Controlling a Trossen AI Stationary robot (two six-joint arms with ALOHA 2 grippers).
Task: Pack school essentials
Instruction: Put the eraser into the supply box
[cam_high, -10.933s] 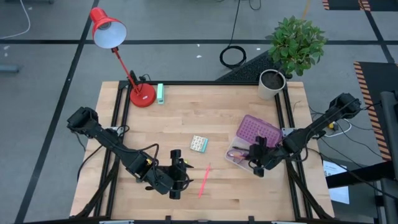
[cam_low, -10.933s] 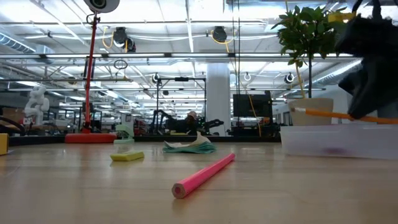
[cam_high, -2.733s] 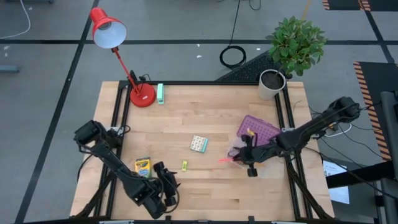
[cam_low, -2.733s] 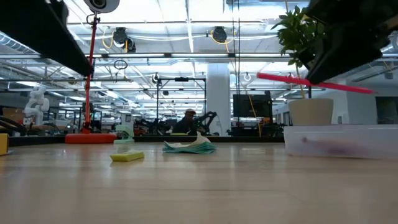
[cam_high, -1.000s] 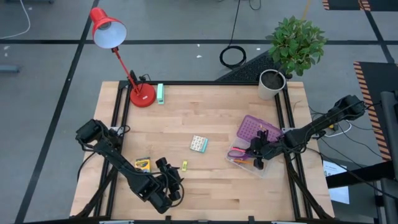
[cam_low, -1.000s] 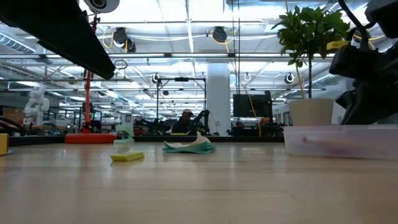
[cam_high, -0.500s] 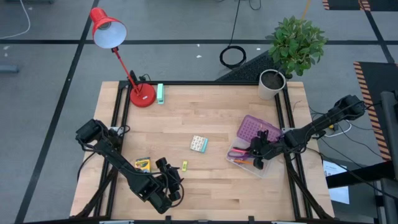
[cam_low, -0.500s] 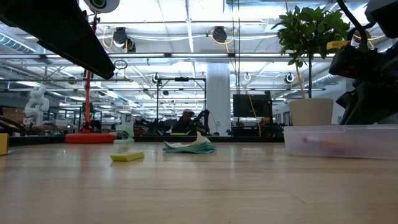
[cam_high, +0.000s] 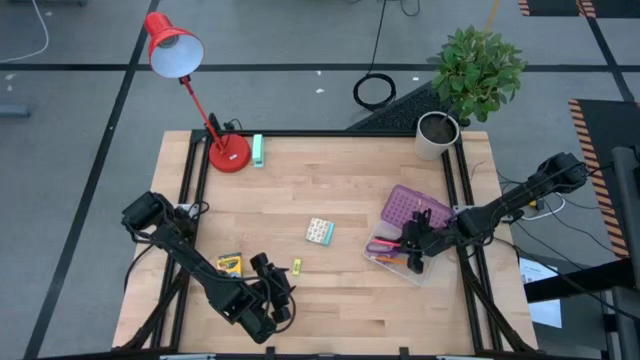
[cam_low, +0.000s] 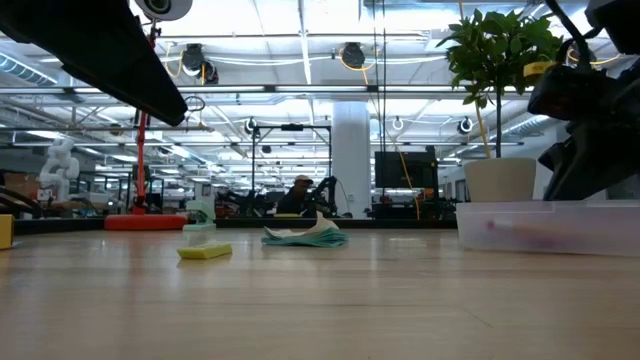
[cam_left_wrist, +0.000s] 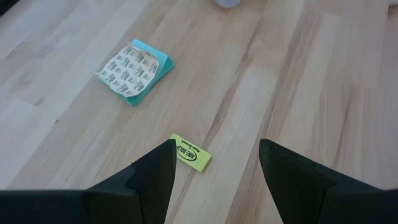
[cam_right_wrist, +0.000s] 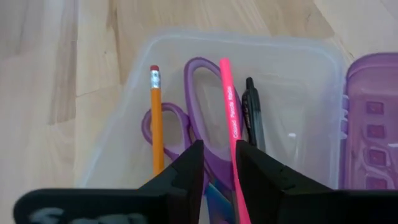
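Just ahead of the right gripper (cam_right_wrist: 217, 163), fingers slightly parted: clear box (cam_right_wrist: 311, 81) holding one pink pencil (cam_right_wrist: 229, 106), one orange pencil (cam_right_wrist: 156, 118), one black pen (cam_right_wrist: 252, 112), one scissors (cam_right_wrist: 196, 99). Beyond the spread left gripper (cam_left_wrist: 214, 163): one tiny yellow piece (cam_left_wrist: 191, 153), one patterned pack (cam_left_wrist: 134, 70).

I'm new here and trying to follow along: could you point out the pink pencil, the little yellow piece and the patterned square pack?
pink pencil (cam_right_wrist: 229, 118), right wrist view, middle of its shaft.
little yellow piece (cam_left_wrist: 190, 152), left wrist view, its printed top face.
patterned square pack (cam_left_wrist: 132, 70), left wrist view, centre of its patterned top.
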